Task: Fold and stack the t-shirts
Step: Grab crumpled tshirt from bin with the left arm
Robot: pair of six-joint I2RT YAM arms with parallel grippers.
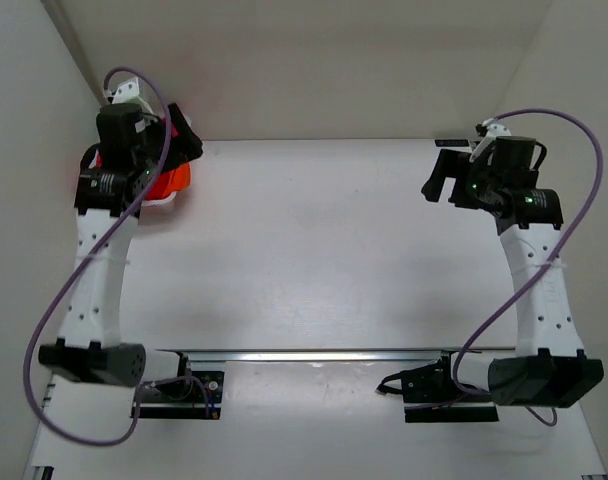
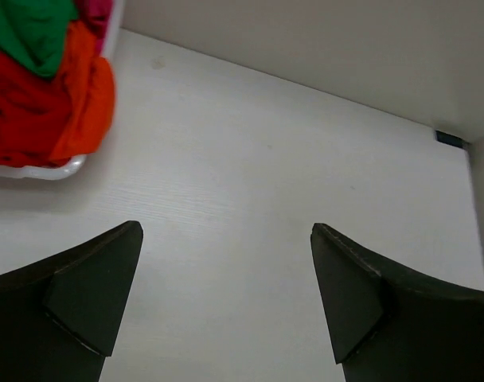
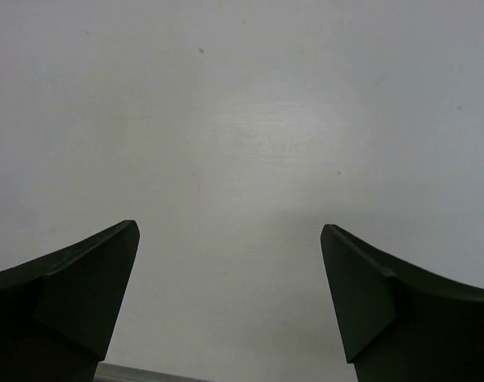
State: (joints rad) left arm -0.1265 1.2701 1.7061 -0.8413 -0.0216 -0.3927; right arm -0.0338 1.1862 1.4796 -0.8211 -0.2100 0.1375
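Observation:
A heap of t-shirts lies in a white basket (image 2: 43, 170) at the far left corner of the table. In the left wrist view I see a red shirt (image 2: 19, 119), an orange one (image 2: 89, 95), a green one (image 2: 31, 32) and a bit of pink (image 2: 100, 12). The top view shows only orange-red cloth (image 1: 172, 180) under the left arm. My left gripper (image 2: 226, 239) is open and empty, just right of the basket and above bare table; it also shows in the top view (image 1: 186, 138). My right gripper (image 3: 230, 235) is open and empty over the far right of the table (image 1: 436, 180).
White walls close in the table at the back and both sides. A small black marker (image 2: 450, 139) sits at the far right table edge. A metal rail (image 1: 314, 354) runs along the near edge between the arm bases.

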